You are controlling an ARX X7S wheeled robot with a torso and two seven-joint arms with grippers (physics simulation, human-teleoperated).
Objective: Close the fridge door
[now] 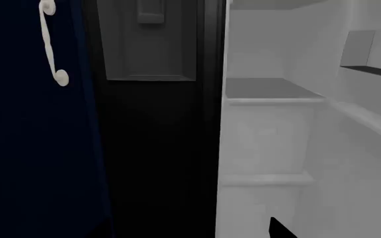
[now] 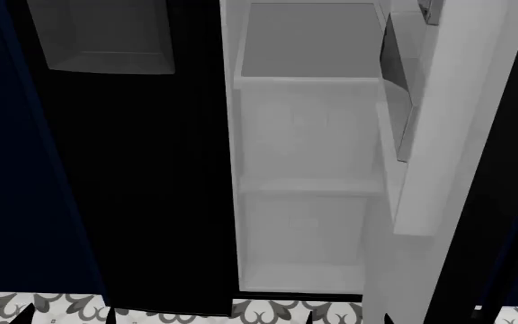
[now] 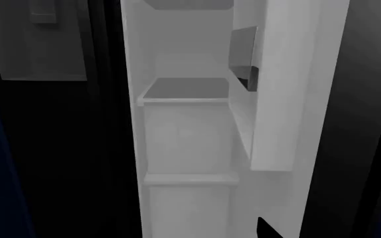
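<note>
The fridge door (image 2: 444, 101) stands open at the right of the head view, its light grey inner lining and moulded bins turned toward the white compartment (image 2: 304, 135) and its glossy black edge (image 2: 502, 202) toward me. The right wrist view has the door (image 3: 289, 74) close on one side; in the left wrist view its lining (image 1: 369, 158) fills one side. Both grippers hang low in front of the fridge, touching nothing. The left gripper (image 2: 68, 317) and right gripper (image 2: 351, 318) show only as spread black tips. One fingertip (image 1: 280, 230) and one fingertip (image 3: 267, 229) show in the wrist views.
The other black door with its grey dispenser recess (image 2: 106, 40) is shut to the left of the compartment. A navy cabinet door (image 1: 18, 148) with a white curled handle (image 1: 50, 44) stands further left. Patterned floor tiles (image 2: 268, 312) run along the fridge's foot.
</note>
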